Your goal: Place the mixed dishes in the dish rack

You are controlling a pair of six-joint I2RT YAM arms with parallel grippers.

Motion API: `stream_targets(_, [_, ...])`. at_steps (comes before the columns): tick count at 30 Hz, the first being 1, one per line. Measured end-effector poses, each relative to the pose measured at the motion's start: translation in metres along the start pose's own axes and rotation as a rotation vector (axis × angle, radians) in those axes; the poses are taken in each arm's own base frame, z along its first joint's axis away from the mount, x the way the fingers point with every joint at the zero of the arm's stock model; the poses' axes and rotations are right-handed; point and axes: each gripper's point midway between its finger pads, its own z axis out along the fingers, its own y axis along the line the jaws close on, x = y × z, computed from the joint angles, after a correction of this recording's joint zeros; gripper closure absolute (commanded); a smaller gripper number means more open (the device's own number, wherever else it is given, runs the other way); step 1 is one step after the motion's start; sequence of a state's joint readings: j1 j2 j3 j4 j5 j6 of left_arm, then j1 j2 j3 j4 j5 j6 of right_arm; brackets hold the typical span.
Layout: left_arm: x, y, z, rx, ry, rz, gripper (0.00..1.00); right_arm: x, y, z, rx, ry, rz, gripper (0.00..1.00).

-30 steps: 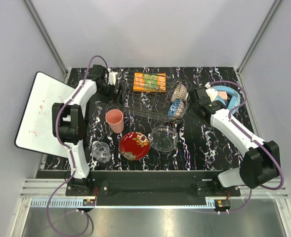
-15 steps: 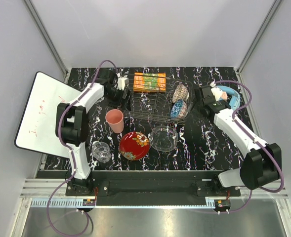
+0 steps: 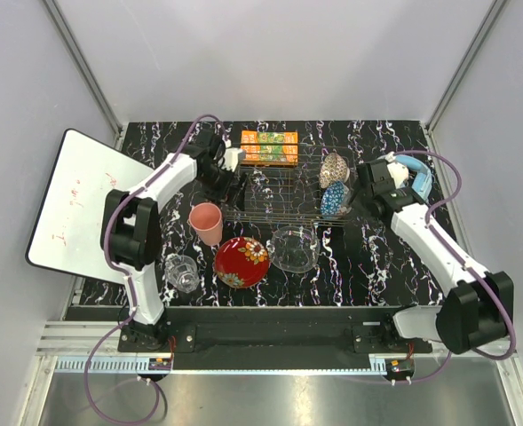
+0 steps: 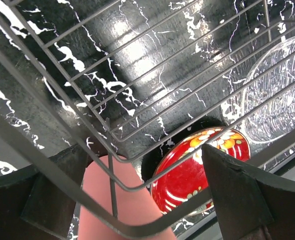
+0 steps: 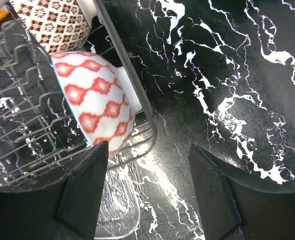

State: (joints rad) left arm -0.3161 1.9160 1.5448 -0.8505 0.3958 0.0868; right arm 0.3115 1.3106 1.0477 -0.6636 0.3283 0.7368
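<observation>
Left end effector (image 4: pixel 144 150) spread to its widest and empty, straddling a rim wire at the left end of the dish rack (image 3: pixel 279 191). Right end effector (image 5: pixel 148 146) partly open, holding nothing, at the rack's right end beside the racked blue patterned bowl (image 3: pixel 336 199) and small beige patterned bowl (image 3: pixel 334 167). Rack's long axis left to right between both arms. Pink cup (image 3: pixel 206 222) just nearward of the left end effector, that arm shifting the rack to the right. Red floral bowl (image 3: pixel 241 262), clear bowl (image 3: pixel 295 248) and small clear glass cup (image 3: pixel 181 272) out on the surface (image 3: pixel 376 266). Wire-to-finger contact hard to make out; glass cup faint against the marbling.
</observation>
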Motion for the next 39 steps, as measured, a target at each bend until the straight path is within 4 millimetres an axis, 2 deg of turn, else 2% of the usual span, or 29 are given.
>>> stream_targets(2, [-0.005,-0.001,-0.007,-0.005,-0.002,0.006,0.01,-0.001,-0.002,-0.008,-0.018,-0.016,0.006,0.25])
stream_targets(5, [-0.029,0.001,-0.028,-0.03,-0.051,0.02,0.01,-0.003,-0.004,-0.033,-0.109,-0.057,0.022,0.24])
stream_targets(9, [-0.079,0.007,-0.065,-0.066,-0.189,0.048,0.01,-0.001,-0.004,-0.071,-0.263,-0.102,0.052,0.25])
stream_targets(12, [-0.101,0.015,-0.095,-0.101,-0.266,0.051,0.01,0.016,-0.001,-0.081,-0.356,-0.066,0.057,0.27])
stream_targets(14, [-0.106,0.02,-0.109,-0.118,-0.296,0.043,0.01,0.039,0.001,-0.078,-0.412,0.006,0.057,0.28])
stream_targets(18, [-0.086,0.035,-0.136,-0.163,-0.304,0.003,0.01,0.084,-0.004,-0.064,-0.448,0.153,0.053,0.3])
stream_targets(21, [-0.052,0.039,-0.157,-0.202,-0.3,-0.016,0.01,0.111,-0.012,-0.055,-0.447,0.233,0.055,0.37])
stream_targets(24, [-0.01,0.04,-0.177,-0.243,-0.313,-0.032,0.01,0.124,-0.015,-0.046,-0.45,0.266,0.065,0.33])
stream_targets(26, [0.014,0.035,-0.184,-0.259,-0.313,-0.029,0.01,0.13,-0.014,-0.04,-0.445,0.282,0.071,0.32])
stream_targets(31, [0.052,0.028,-0.186,-0.284,-0.315,-0.003,0.01,0.149,0.0,-0.033,-0.449,0.313,0.011,0.29])
stream_targets(35, [0.077,0.036,-0.172,-0.31,-0.301,-0.013,0.01,0.172,0.01,-0.019,-0.42,0.352,-0.049,0.32])
stream_targets(39, [0.093,0.042,-0.162,-0.335,-0.279,-0.027,0.01,0.182,0.007,0.001,-0.356,0.372,-0.051,0.34])
